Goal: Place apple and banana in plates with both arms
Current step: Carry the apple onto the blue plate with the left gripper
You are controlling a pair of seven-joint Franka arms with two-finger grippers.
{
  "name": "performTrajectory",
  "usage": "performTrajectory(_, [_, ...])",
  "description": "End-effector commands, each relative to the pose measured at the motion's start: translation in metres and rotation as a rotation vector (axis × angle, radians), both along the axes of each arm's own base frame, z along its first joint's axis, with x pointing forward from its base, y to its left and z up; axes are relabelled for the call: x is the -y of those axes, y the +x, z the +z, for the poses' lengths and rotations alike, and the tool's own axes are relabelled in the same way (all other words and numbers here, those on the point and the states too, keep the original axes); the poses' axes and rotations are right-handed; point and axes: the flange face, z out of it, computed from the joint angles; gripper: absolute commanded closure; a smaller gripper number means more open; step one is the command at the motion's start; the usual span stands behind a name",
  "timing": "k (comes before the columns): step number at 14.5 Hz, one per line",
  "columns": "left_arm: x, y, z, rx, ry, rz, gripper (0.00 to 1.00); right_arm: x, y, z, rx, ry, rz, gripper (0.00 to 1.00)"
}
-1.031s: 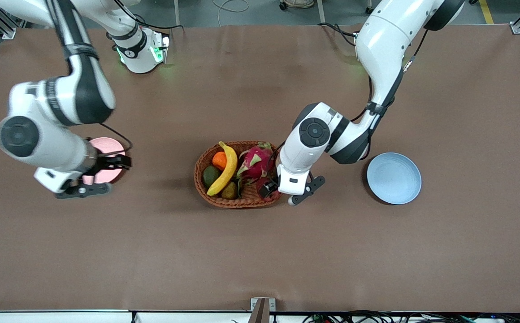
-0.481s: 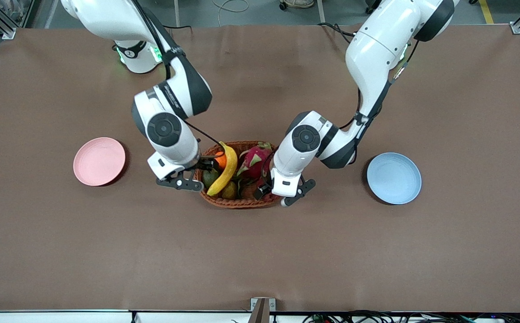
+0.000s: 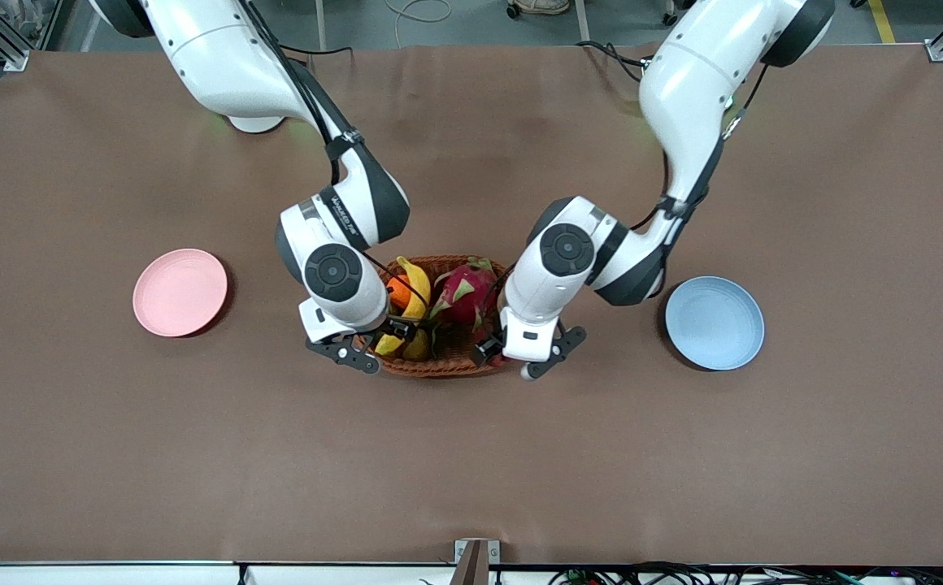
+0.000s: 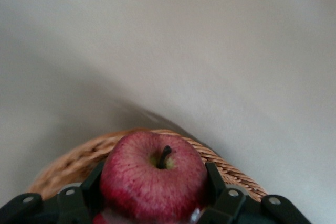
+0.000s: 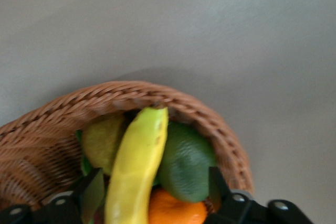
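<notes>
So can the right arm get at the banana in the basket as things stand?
Probably yes: the right gripper already straddles the banana in the basket, one of its fingers on each side, nothing lying on top.

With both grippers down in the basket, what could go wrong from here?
The left gripper is shut on the apple low in the basket; lifting may snag the rim. The right gripper straddles the banana near one tip, so it could swing or slip. Both arms crowd one basket and may drag it.
</notes>
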Motion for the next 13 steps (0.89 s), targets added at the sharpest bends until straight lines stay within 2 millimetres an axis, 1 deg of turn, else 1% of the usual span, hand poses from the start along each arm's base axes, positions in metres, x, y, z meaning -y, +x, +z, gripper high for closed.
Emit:
performTrajectory(1, [-0.057, -0.001, 0.067, -0.037, 0.085, -0.043, 0.66, -0.019, -0.005, -0.009, -0.01, 0.032, -0.059, 0.2])
performTrajectory(2, [-0.083, -0.003, 0.072, -0.062, 0.126, -0.086, 0.65, -0.019, -0.005, -0.012, -0.011, 0.034, -0.061, 0.21])
performTrajectory(3, [-0.115, -0.004, 0.074, -0.072, 0.169, -0.145, 0.65, -0.019, -0.005, -0.014, -0.014, 0.033, -0.062, 0.22])
performTrajectory(4, [-0.147, -0.008, 0.071, -0.084, 0.192, -0.191, 0.65, -0.019, -0.005, -0.016, -0.017, 0.032, -0.062, 0.22])
performTrajectory(6, [-0.205, -0.011, 0.059, -0.117, 0.22, -0.267, 0.65, -0.019, -0.006, -0.021, -0.022, 0.029, -0.061, 0.25])
performTrajectory(7, [-0.239, -0.01, 0.049, -0.138, 0.226, -0.31, 0.65, -0.018, -0.006, -0.023, -0.026, 0.026, -0.063, 0.27])
performTrajectory(9, [-0.3, -0.002, 0.033, -0.161, 0.222, -0.366, 0.63, -0.021, -0.008, -0.025, -0.029, 0.028, -0.061, 0.31])
performTrajectory(12, [-0.35, 0.0, -0.009, -0.196, 0.201, -0.422, 0.63, -0.025, -0.012, -0.033, -0.054, 0.047, -0.075, 0.34])
performTrajectory(13, [-0.362, 0.001, -0.026, -0.213, 0.192, -0.44, 0.63, -0.025, -0.012, -0.033, -0.055, 0.049, -0.076, 0.34])
